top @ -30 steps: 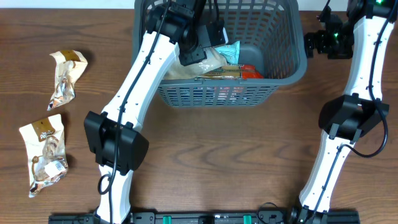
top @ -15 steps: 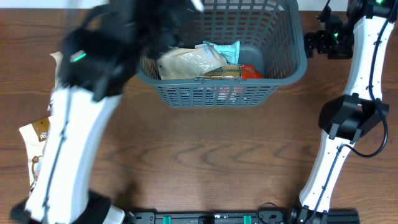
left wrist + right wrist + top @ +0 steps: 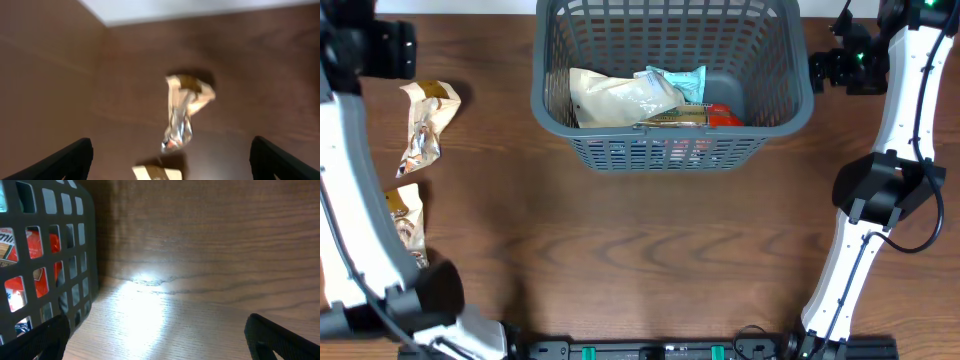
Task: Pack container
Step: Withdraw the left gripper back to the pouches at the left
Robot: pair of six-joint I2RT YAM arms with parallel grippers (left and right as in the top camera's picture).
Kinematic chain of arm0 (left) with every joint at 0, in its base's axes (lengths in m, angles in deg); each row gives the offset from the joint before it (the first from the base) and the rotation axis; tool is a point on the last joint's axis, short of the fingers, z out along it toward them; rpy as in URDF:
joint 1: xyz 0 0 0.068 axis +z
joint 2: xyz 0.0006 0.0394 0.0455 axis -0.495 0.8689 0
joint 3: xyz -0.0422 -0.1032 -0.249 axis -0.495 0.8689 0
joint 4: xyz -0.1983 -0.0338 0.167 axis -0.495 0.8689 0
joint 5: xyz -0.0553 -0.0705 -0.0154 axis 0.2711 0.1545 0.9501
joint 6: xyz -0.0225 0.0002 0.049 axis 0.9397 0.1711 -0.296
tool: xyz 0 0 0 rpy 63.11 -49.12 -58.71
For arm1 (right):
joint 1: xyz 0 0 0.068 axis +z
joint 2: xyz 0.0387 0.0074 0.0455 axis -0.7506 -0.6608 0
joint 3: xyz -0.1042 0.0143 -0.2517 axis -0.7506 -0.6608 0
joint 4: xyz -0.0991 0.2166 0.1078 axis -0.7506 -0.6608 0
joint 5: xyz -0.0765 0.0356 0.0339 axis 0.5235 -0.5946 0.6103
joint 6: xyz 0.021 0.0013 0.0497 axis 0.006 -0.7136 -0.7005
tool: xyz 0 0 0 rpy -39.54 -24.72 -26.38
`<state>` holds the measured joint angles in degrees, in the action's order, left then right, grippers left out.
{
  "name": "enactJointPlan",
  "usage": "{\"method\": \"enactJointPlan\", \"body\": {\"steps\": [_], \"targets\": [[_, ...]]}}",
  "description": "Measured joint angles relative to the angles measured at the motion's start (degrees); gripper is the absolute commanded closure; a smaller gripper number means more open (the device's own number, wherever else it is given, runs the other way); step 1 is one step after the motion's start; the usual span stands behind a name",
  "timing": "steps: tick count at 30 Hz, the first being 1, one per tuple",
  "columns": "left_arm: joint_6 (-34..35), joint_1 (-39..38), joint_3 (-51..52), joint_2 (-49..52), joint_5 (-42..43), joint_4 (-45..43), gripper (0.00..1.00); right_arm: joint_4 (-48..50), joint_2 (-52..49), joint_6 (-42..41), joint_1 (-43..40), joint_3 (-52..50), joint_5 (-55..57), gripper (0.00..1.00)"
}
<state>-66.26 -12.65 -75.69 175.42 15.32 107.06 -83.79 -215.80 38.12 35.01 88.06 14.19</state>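
Hovering over a crumpled packet (image 3: 425, 125) near the left edge of the table (image 3: 650, 260), the left gripper (image 3: 172, 157), fingers spread, likely must next descend and pinch it; the container (image 3: 620, 152) sits mid far edge, the right gripper (image 3: 160, 337) agape beside it.

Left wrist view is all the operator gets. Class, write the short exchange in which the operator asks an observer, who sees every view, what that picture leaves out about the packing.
Operator: I see only a crumpled packet and the top of another lying on the table. Is anything packed yet?
Observer: Yes. Overhead, the container holds a beige packet, a teal packet and a red packet.
Operator: And where is the other arm?
Observer: The right gripper is open and holds nothing, just outside the container's wall on the right arm's side.
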Motion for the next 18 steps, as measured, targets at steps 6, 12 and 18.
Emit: {"method": "enactJointPlan", "body": {"steps": [6,12,18], "targets": [[0.35,4.37,0.11,9.64,2.80,0.44,0.09,0.00,0.00,0.00,0.00,0.00,-0.11,0.01],[0.33,4.52,0.11,18.03,3.80,-1.97,0.09,0.00,0.00,0.00,0.00,0.00,-0.28,0.01],[0.33,4.52,0.11,24.81,4.26,-4.31,0.09,0.00,0.00,0.00,0.00,0.00,-0.31,0.01]]}}
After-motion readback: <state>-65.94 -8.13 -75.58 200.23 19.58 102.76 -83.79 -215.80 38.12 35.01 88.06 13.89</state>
